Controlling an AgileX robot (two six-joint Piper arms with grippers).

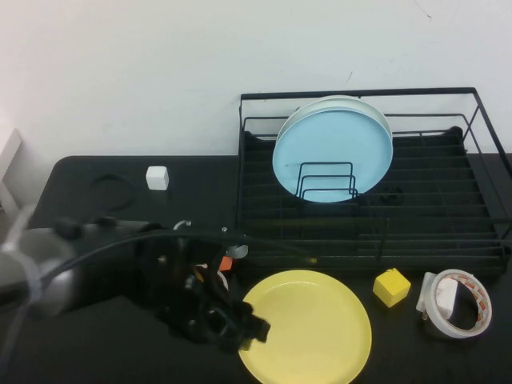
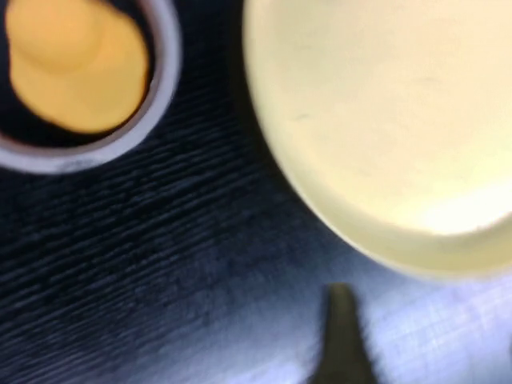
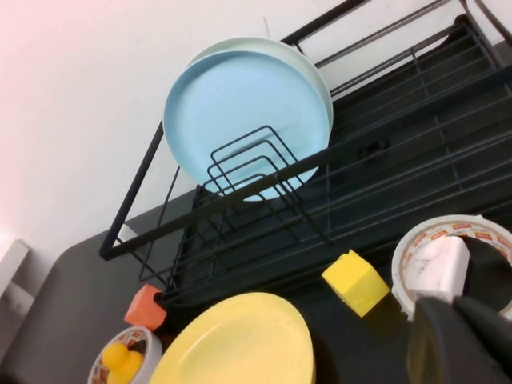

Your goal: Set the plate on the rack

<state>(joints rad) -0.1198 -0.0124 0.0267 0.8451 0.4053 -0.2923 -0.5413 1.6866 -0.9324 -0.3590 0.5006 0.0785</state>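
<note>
The yellow plate [image 1: 308, 326] lies flat at the bench's near edge, just before the black wire rack [image 1: 416, 232], with the left hand [image 1: 226, 320] at its left rim, grip unclear, nearer than the right hand [image 3: 460, 340].

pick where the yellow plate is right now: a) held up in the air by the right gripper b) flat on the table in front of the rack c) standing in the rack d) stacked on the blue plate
b: the yellow plate lies flat on the black table in front of the rack, with the left gripper at its near-left rim; the light blue plate stands in the rack, and the right gripper is off by the tape roll.
</note>
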